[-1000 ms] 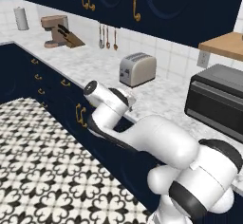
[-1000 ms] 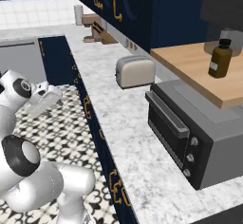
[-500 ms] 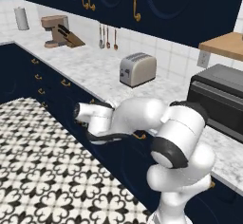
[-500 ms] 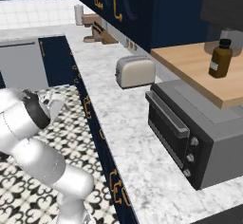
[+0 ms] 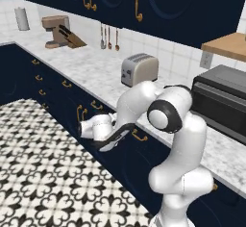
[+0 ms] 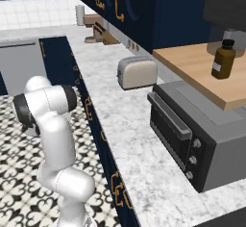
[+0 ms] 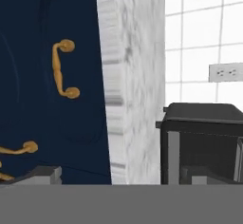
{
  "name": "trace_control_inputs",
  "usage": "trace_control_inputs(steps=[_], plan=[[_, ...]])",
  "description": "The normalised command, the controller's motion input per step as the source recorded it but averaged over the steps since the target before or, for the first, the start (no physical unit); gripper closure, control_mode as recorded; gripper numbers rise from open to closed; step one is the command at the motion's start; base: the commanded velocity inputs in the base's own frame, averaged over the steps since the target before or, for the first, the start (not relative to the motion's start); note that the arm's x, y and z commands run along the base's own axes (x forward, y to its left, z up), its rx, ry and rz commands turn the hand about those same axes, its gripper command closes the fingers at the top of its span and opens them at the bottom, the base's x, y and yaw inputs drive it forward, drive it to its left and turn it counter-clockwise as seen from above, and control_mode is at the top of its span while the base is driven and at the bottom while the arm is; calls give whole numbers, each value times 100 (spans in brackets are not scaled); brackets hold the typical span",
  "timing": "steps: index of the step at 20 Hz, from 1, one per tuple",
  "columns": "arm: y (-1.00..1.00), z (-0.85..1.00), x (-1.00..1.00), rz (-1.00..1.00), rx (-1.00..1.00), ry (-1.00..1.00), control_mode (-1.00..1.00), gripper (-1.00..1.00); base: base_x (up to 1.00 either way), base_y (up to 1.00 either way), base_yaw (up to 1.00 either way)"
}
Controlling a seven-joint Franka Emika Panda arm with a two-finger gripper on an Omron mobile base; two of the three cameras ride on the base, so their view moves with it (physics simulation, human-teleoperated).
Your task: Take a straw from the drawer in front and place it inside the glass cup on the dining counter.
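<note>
My gripper (image 5: 117, 135) hangs low in front of the navy cabinet fronts below the wall worktop, with the arm folded above it. In the hand view the gripper (image 7: 121, 176) is open, its fingertips (image 7: 43, 173) spread wide with nothing between them. Ahead of it is a shut navy drawer front (image 7: 80, 33) with a curved brass handle (image 7: 61, 69), rolled sideways in that view. A second brass handle (image 7: 19, 148) shows lower left. The straw, the glass cup and the dining counter are out of view.
The marble wall worktop (image 5: 91, 69) carries a toaster (image 5: 139, 69), a knife block (image 5: 60, 31) and a black oven (image 5: 223, 101). A wooden shelf (image 6: 202, 69) with a brown bottle (image 6: 221, 60) hangs above the oven. Patterned floor tiles (image 5: 43, 173) lie to the left.
The arm has folded: the elbow rose and the hand swung down and left, close to the cabinet fronts. The base has not moved.
</note>
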Motion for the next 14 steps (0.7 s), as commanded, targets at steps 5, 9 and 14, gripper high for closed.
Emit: trace_control_inputs(steps=[5, 9, 14], plan=[[-35, -46, 14, -3, -8, 0, -100, -100, 0, 0, 0], [-39, -37, 18, -2, -4, 0, -100, -100, 0, 0, 0], [-38, -25, 21, -1, 0, 0, -100, -100, 0, 0, 0]])
